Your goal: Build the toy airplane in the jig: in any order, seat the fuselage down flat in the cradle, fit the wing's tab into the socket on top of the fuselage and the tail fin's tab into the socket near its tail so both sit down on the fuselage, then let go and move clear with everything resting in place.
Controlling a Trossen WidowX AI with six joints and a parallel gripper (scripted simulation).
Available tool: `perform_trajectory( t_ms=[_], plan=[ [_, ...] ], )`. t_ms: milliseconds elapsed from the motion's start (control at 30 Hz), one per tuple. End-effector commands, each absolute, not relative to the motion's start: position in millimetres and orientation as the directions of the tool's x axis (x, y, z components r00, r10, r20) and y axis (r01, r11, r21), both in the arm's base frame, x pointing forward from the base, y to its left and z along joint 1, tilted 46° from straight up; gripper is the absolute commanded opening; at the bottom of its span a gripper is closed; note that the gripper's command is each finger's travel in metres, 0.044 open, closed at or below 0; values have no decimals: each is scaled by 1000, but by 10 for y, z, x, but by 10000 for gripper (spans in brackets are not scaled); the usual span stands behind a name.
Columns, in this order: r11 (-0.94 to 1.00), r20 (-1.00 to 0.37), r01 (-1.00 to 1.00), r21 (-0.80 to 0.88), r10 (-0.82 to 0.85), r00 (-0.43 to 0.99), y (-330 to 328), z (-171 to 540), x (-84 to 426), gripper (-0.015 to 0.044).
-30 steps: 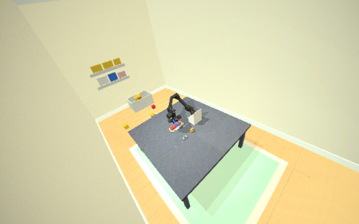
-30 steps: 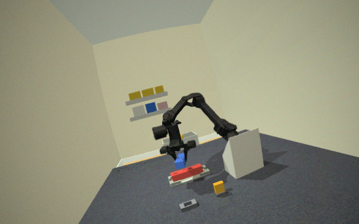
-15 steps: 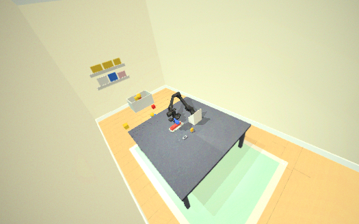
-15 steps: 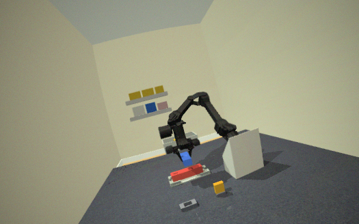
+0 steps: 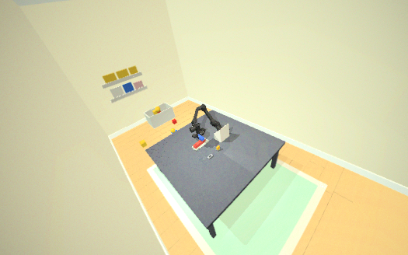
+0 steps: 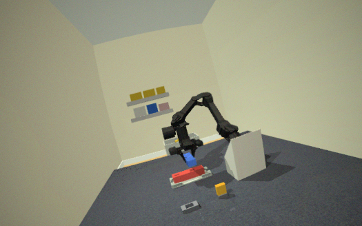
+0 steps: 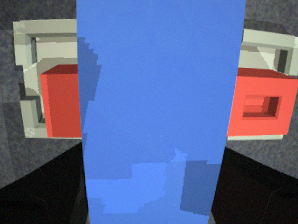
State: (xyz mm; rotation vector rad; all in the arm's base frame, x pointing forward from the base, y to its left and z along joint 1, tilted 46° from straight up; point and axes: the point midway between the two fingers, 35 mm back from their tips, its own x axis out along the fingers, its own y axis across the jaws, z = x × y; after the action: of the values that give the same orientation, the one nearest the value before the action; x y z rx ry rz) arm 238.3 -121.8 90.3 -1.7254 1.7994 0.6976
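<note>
The jaws (image 5: 199, 135) (image 6: 188, 153) are clamped on the blue wing (image 5: 201, 137) (image 6: 189, 160) (image 7: 160, 90), which hangs above the red fuselage (image 5: 199, 144) (image 6: 188, 173) (image 7: 262, 102) and lies across it in the wrist view. The fuselage sits in the pale cradle (image 5: 193, 148) (image 6: 174, 185) (image 7: 30, 117) on the desk (image 5: 226, 171) (image 6: 135, 203); whether it is fully down, I cannot tell. The wing looks stiff and light, probably smooth plastic, so 1 grip across its narrow width at mid-span should keep both ends balanced; held off-centre, it could twist as the tab meets the socket. The orange block (image 5: 217, 148) (image 6: 220, 189), likely the tail fin, stands apart on the desk; being small, it wants a pinch across its 2 broad faces, tab kept free.
</note>
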Motion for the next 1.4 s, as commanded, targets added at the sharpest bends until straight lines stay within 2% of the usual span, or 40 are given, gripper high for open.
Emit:
perform_trajectory(
  t_ms=[0,1133,1300,1367],
  plan=[
    [39,-695,-999,-1,-719,-27,-1222,907,2384,195],
    [39,-693,-999,-1,-720,-27,-1516,638,2373,195],
    [45,-691,-999,-5,-722,-29,-1511,657,2374,161],
    [45,-691,-999,-5,-722,-29,-1511,657,2374,109]
  ],
)
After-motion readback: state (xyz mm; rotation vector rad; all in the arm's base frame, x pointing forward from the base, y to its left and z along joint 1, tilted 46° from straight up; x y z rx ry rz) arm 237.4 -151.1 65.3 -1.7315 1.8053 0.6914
